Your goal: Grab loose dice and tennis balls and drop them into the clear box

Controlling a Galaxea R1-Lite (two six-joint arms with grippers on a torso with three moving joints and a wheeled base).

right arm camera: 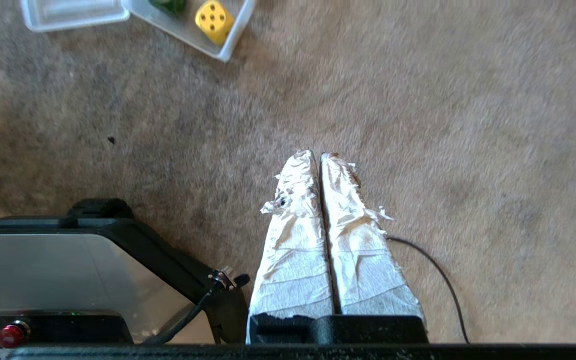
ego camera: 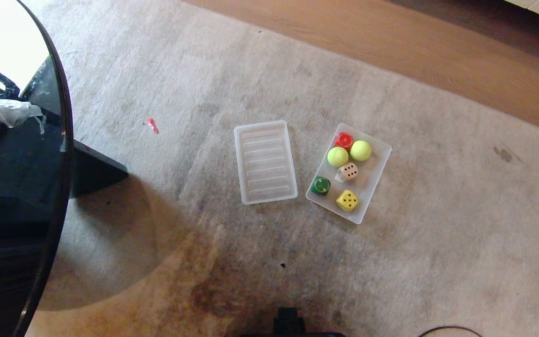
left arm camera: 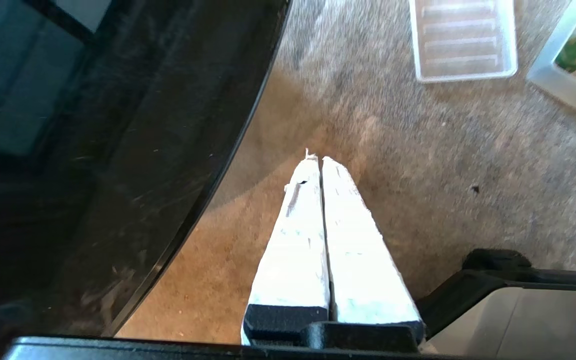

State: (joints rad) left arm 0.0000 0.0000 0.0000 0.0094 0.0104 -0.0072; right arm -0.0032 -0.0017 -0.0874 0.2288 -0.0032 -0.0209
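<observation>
The clear box (ego camera: 381, 161) lies on the carpet right of centre in the head view. Inside it sit two tennis balls (ego camera: 338, 157) (ego camera: 360, 150), a beige die (ego camera: 348, 171), a yellow die (ego camera: 347, 200), a red die (ego camera: 344, 140) and a green die (ego camera: 320, 186). The yellow die (right arm camera: 214, 20) and the box's corner (right arm camera: 225, 50) also show in the right wrist view. My left gripper (left arm camera: 319, 159) is shut and empty over bare carpet by my base. Likewise my right gripper (right arm camera: 317, 155) is shut and empty, well short of the box. Neither arm shows in the head view.
A flat ribbed translucent lid (ego camera: 265, 162) lies just left of the box. A round dark glass table (ego camera: 40, 178) fills the left side. A small red scrap (ego camera: 152, 125) lies on the carpet. Wood floor (ego camera: 391, 42) runs along the back. A black cable (right arm camera: 443, 280) trails by my base.
</observation>
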